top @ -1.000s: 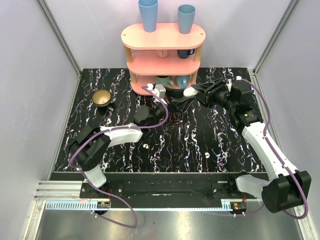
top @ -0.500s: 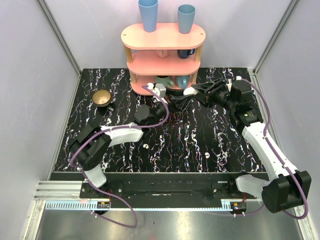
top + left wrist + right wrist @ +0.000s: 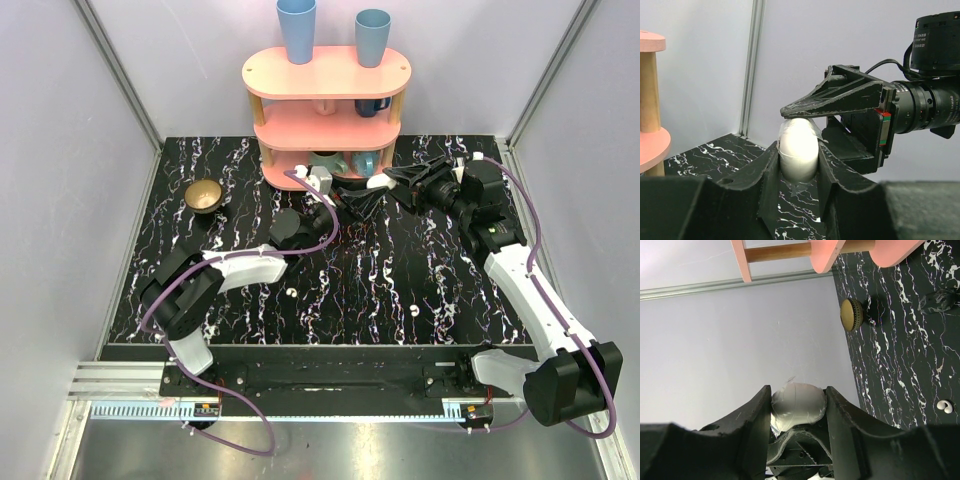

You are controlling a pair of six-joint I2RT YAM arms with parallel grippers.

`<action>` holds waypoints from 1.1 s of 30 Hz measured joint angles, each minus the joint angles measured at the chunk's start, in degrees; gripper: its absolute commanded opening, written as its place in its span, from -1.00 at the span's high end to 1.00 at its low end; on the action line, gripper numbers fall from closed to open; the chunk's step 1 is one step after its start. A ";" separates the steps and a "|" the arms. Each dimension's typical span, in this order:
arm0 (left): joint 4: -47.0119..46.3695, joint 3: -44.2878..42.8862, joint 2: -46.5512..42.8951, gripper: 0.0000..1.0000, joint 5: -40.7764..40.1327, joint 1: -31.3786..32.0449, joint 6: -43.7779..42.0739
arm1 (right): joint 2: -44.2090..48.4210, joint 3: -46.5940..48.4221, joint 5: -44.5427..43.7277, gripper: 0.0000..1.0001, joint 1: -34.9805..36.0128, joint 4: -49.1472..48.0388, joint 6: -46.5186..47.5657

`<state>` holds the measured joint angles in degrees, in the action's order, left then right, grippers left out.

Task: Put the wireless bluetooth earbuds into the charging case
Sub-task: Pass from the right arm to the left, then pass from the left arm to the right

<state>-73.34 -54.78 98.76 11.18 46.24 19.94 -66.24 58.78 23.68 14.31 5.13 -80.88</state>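
L tool (image 3: 798, 152) & R tool (image 3: 798, 396) both clamp charging case (image 3: 798, 142).

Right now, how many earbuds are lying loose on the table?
2. One earbud lies left of centre on the tabletop; the other earbud lies right of centre, slightly nearer the front edge.

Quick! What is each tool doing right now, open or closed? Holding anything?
Left tool: closed, holding the white case.
Right tool: closed, holding the same case.
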 measured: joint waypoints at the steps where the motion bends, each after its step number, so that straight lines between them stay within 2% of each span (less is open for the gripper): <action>1: 0.00 0.00 0.00 1.00 0.00 -0.02 -0.04 | 0.00 0.00 0.00 0.46 0.00 -0.09 0.00; 4: -0.09 0.00 -0.02 1.00 0.15 -0.07 -0.50 | 0.00 0.00 0.00 -0.11 0.00 -0.42 0.61; 10: 0.26 3.08 -2.75 1.00 3.30 -1.73 -0.35 | -0.85 3.69 1.95 -0.45 0.26 2.97 9.51; 11: 0.37 4.17 -4.00 1.00 4.39 -2.58 -0.11 | -1.22 4.92 2.69 -0.56 0.35 3.50 11.69; 20: 0.70 14.67 -18.01 1.00 19.41 -16.55 6.69 | -3.30 14.34 11.91 -0.60 0.39 9.42 29.35; 28: 12.20 15.80 -34.62 1.00 32.04 -16.90 -1.60 | -5.35 15.32 20.55 -0.61 1.03 12.59 33.35; 33: 20.59 15.76 -39.67 1.00 35.06 -16.90 -5.88 | -5.95 17.59 24.17 -0.62 4.17 14.93 38.05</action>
<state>-52.75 -39.03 59.09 46.24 29.34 14.06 -72.18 76.38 47.86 18.48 20.05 -42.83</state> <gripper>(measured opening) 0.340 0.807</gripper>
